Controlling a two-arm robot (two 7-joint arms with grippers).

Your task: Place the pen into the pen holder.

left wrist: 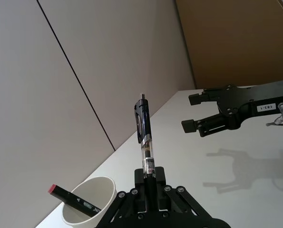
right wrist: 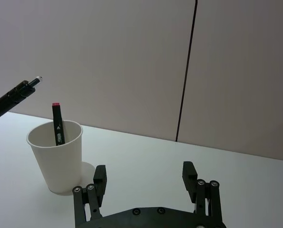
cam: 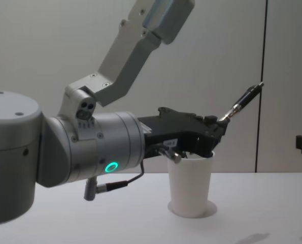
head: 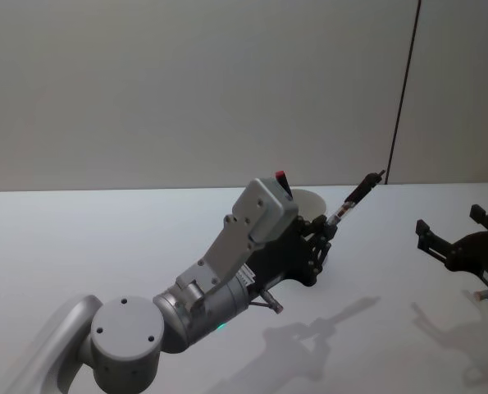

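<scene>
My left gripper [head: 326, 234] is shut on the lower end of a black pen [head: 357, 197], which slants up and away from it. In the chest view the gripper [cam: 216, 127] hovers just above the rim of the pen holder [cam: 190, 185], a white paper cup, with the pen [cam: 242, 101] pointing up to the right. The holder [right wrist: 58, 156] has a black marker with a red cap [right wrist: 58, 123] leaning inside it. My arm hides most of the holder [head: 311, 202] in the head view. My right gripper [head: 450, 223] hangs open and empty at the right, well clear of the cup.
The white table [head: 79, 246] stretches out to the left and front of the cup. A plain wall with a dark vertical seam [head: 403, 90] stands right behind it. My left arm's grey housing [head: 227, 263] fills the near left.
</scene>
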